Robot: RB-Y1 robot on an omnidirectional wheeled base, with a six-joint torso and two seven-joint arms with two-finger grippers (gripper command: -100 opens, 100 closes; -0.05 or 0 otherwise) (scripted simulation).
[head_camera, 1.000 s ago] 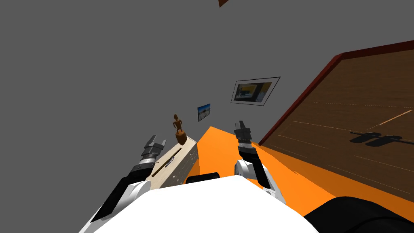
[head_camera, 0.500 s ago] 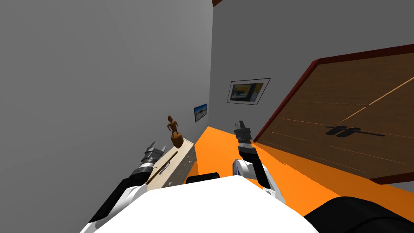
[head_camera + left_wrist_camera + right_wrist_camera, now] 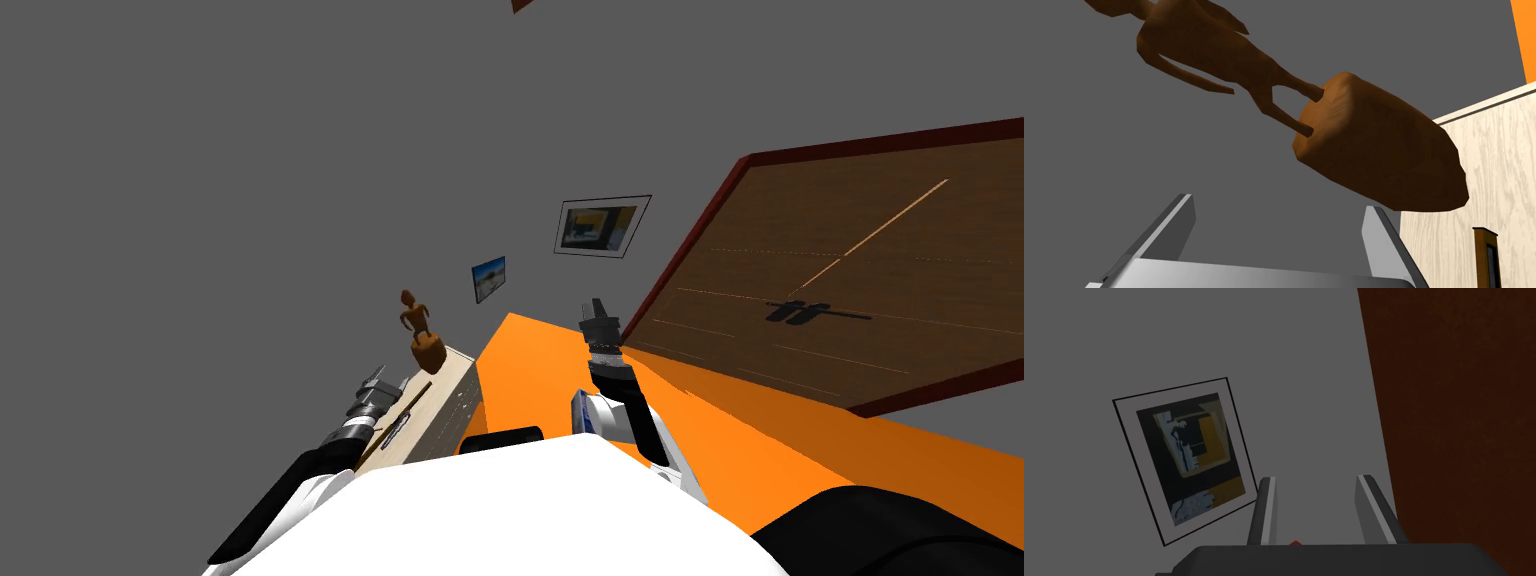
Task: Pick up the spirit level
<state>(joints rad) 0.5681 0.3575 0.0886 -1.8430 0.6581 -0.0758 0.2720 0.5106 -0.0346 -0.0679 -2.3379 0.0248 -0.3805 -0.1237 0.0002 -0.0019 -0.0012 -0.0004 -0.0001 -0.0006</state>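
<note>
The robot is turning its torso from a second ago, its left gripper [image 3: 382, 380] sinking toward the pale wood-topped dresser [image 3: 450, 372]. The brown carved wooden figurine [image 3: 1344, 130] is looming just ahead of those wide-open, empty fingers, so pushing on risks toppling it. The long dark spirit level [image 3: 405, 412] is lying flat beside that hand. The right gripper [image 3: 598, 312] is hanging parted, holding nothing.

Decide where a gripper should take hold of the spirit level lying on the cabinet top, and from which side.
Grip the spirit level near its middle, coming from above, with the fingers across its narrow width. It is a long thin bar lying flat on the cabinet top, so only its long sides offer a pinch, and a central hold should keep it balanced. The open left gripper is nearest.
</note>
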